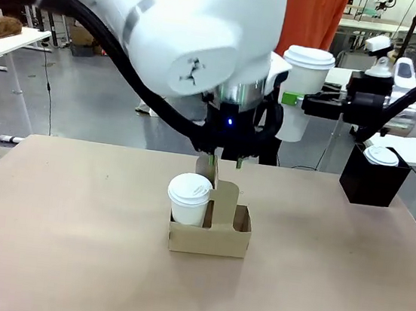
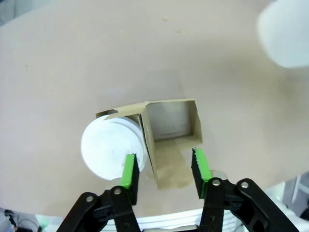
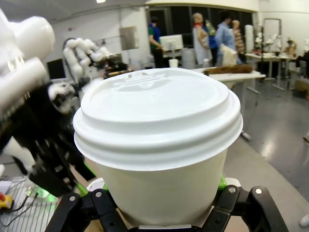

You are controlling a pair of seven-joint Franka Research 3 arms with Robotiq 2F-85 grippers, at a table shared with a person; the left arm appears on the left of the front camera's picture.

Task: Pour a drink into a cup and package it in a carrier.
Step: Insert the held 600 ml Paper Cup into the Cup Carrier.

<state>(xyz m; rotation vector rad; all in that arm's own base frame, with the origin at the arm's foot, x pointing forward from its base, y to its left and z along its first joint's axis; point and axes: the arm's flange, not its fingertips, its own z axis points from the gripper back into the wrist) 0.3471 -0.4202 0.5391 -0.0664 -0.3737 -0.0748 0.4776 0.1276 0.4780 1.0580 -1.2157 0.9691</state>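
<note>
one small cup (image 1: 189, 199) in the carrier (image 1: 209, 239); tall cup (image 1: 306, 76) in right claw (image 1: 297, 100).

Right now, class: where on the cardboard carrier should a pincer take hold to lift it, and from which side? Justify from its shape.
Grip the handle panel of the carrier near its top, coming straight down from above, pads on its two flat faces. It is thin, upright, central and rises above the lidded cup beside it. The left pincer hangs over it, jaws open.
</note>
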